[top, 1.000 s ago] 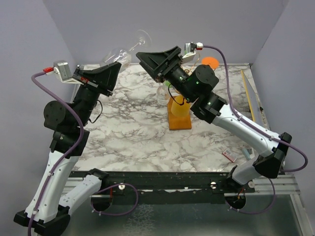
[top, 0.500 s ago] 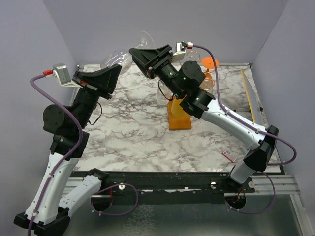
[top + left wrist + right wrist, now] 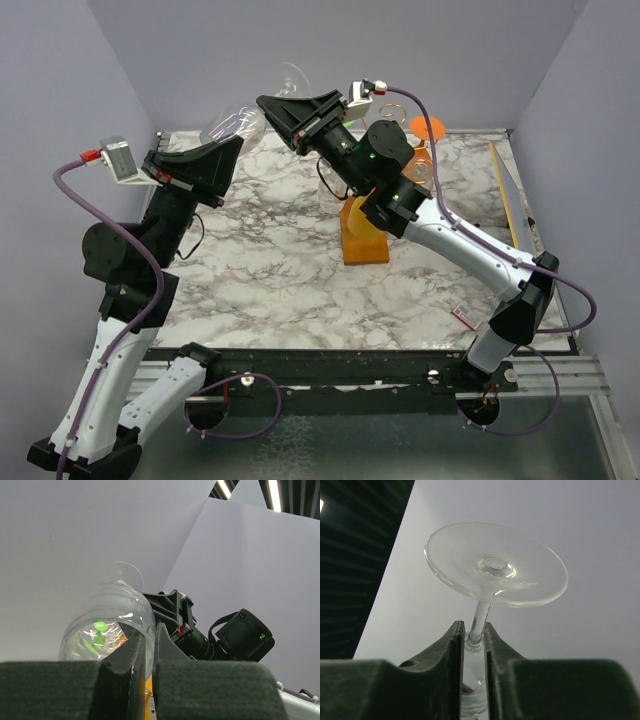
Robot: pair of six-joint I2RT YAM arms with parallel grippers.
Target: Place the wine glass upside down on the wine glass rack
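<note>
The wine glass [image 3: 238, 122] was in the air above the back left part of the marble tabletop [image 3: 270, 280], lying almost on its side, with its bowl toward the left arm and its round foot pointing up and toward the rear wall. Only the left arm had hold of it.

The left gripper [image 3: 230, 142] was pinched together on the bowl. In the left wrist view its two fingers stood nearly touching, with the clear wall of the wine glass [image 3: 107, 625] caught in the narrow slit of the left gripper [image 3: 148, 636].

The right gripper [image 3: 270, 105] reached in from the other side. In its own wrist view, the right gripper [image 3: 475, 630] had its fingers drawn in close on either side of the thin stem, closing on it just under the foot of the wine glass [image 3: 495, 565].

The wine glass rack [image 3: 362, 240] stood near the middle of the tabletop, well apart from the glass. Its orange base showed beneath the right arm, which hid most of the gold wire.
</note>
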